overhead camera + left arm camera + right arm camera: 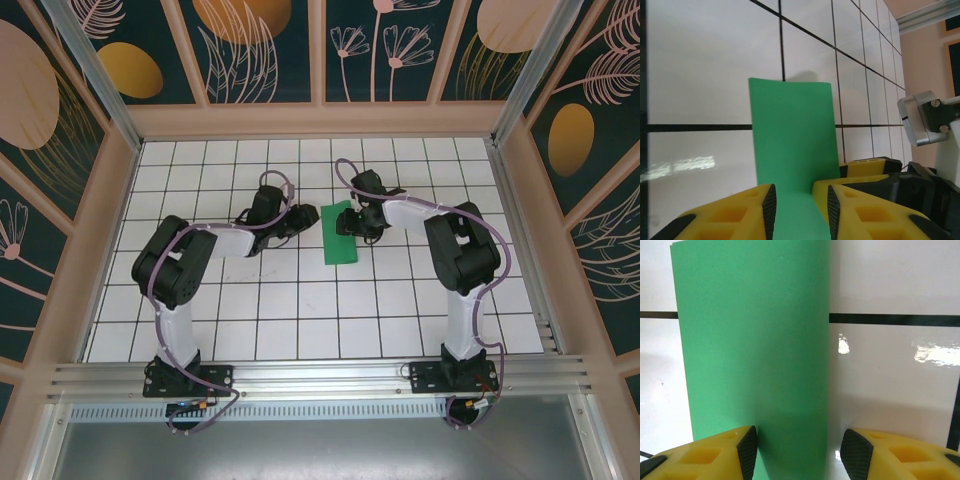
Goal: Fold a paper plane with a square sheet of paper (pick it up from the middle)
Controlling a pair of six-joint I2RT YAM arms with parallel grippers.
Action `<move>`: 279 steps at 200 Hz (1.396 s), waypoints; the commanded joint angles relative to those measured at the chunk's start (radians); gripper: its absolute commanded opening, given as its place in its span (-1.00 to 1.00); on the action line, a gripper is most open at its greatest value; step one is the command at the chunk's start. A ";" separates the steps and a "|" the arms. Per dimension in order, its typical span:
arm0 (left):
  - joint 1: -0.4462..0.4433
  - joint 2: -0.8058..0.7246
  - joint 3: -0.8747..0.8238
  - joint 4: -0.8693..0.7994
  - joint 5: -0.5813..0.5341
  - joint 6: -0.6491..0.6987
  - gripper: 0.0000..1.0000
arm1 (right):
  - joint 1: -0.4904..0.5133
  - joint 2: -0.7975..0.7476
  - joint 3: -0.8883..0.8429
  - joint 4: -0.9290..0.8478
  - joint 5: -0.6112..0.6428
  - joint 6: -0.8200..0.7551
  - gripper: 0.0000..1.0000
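One folded square sheet of paper (340, 236) is lying lengthwise near-to-far on the desk (300, 300), left hand (801, 194) and right hand (799, 439) straddling it, unclenched.

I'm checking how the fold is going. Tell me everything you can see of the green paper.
The paper is thin, plain, bright green and matte. It forms a narrow rectangle with clean edges, apparently folded in half lengthwise. It lies mostly flat on the white gridded table, midway between the two arms. The open fingers of the right gripper straddle part of it. Whether they touch it is unclear.
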 commanded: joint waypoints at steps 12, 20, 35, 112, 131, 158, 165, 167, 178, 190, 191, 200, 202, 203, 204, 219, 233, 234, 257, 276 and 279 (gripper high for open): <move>-0.017 0.041 0.052 0.021 0.052 -0.006 -0.38 | 0.004 0.172 -0.055 0.008 0.067 -0.006 0.10; -0.021 0.049 0.058 0.018 0.054 -0.007 -0.41 | 0.005 0.174 -0.054 0.006 0.065 -0.005 0.11; -0.023 0.060 0.069 0.014 0.058 -0.007 -0.46 | 0.004 0.173 -0.055 0.006 0.065 -0.008 0.11; -0.037 0.125 0.126 -0.035 0.074 -0.003 -0.74 | 0.006 0.193 -0.051 0.002 0.048 -0.019 0.11; -0.036 0.136 0.135 -0.048 0.080 0.001 -0.78 | 0.006 0.195 -0.051 0.001 0.048 -0.020 0.11; -0.039 0.160 0.157 -0.070 0.097 0.008 -0.82 | 0.007 0.196 -0.051 0.002 0.044 -0.020 0.11; -0.040 0.167 0.162 -0.081 0.098 0.011 -0.83 | 0.008 0.196 -0.052 0.002 0.045 -0.019 0.11; -0.039 0.167 0.165 -0.084 0.097 0.012 -0.84 | 0.008 0.197 -0.053 0.002 0.045 -0.019 0.11; -0.040 0.176 0.174 -0.101 0.097 0.017 -0.85 | 0.007 0.198 -0.054 0.003 0.045 -0.019 0.11; -0.042 0.184 0.185 -0.123 0.095 0.026 -0.86 | 0.008 0.199 -0.055 0.003 0.045 -0.019 0.11; -0.043 0.184 0.187 -0.124 0.094 0.025 -0.86 | 0.008 0.200 -0.055 0.003 0.045 -0.019 0.11; -0.044 0.189 0.194 -0.137 0.092 0.031 -0.87 | 0.009 0.199 -0.055 0.005 0.045 -0.019 0.11; -0.045 0.189 0.196 -0.140 0.091 0.033 -0.87 | 0.010 0.200 -0.055 0.005 0.045 -0.019 0.11; -0.046 0.189 0.197 -0.142 0.091 0.034 -0.87 | 0.009 0.200 -0.055 0.005 0.045 -0.019 0.11; -0.046 0.190 0.198 -0.143 0.091 0.035 -0.87 | 0.009 0.199 -0.055 0.005 0.045 -0.019 0.11; -0.050 0.198 0.214 -0.176 0.084 0.046 -0.87 | 0.008 0.200 -0.057 0.005 0.045 -0.017 0.11; -0.053 0.204 0.224 -0.206 0.071 0.053 -0.88 | 0.009 0.201 -0.058 0.005 0.045 -0.017 0.11; -0.053 0.205 0.225 -0.208 0.071 0.054 -0.88 | 0.010 0.201 -0.058 0.005 0.045 -0.017 0.11; -0.052 0.215 0.237 -0.251 0.052 0.062 -0.89 | 0.010 0.203 -0.057 0.006 0.045 -0.017 0.11; -0.053 0.223 0.250 -0.299 0.031 0.072 -0.90 | 0.010 0.201 -0.059 0.007 0.046 -0.016 0.11; -0.052 0.224 0.252 -0.306 0.027 0.072 -0.90 | 0.011 0.201 -0.058 0.006 0.046 -0.016 0.11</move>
